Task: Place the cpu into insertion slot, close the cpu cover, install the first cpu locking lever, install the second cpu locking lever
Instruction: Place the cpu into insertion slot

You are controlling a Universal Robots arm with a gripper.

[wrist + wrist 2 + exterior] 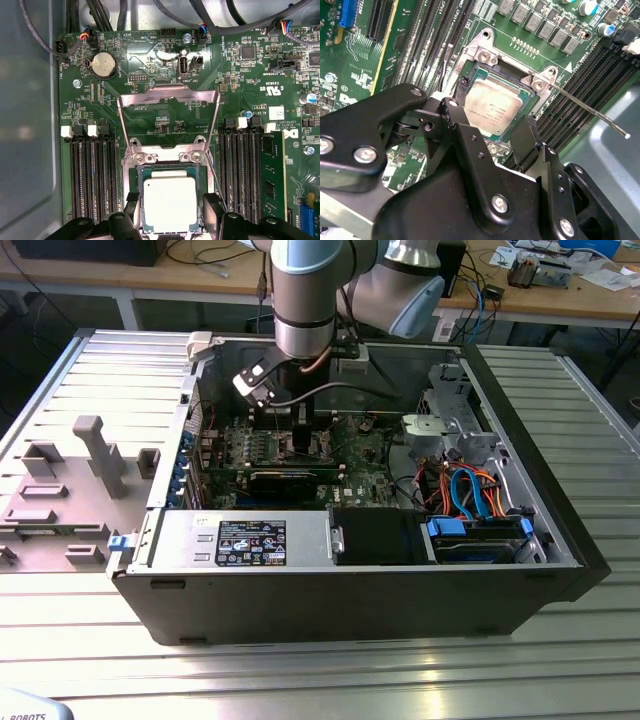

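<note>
Between your claw's (pixel 171 200) fingers (pixel 214 206) lies the cpu (pixel 170 209), silver top up and flat in the slot (pixel 506 70). Your claw is part open, with one finger just beside each of two opposite edges of the cpu. Neither wrist view tells you whether they touch it.

Just past the cpu, the cover (pixel 169 95) stands tilted up and open on its hinge at the slot's far edge, and you can see green board (pixel 100 95) through its window. In the second wrist view a thin lever (pixel 590 107) angles away from a corner of the slot and out over the memory slots (pixel 570 95); it is not clipped down. Black memory slots also run along both sides of the slot in the first wrist view, and a coin cell (pixel 104 64) sits on the board beyond the cover.

In the exterior view your arm (pixel 305 300) reaches down into the open case (pixel 350 590), which lies on a ribbed metal table (pixel 400 680).
</note>
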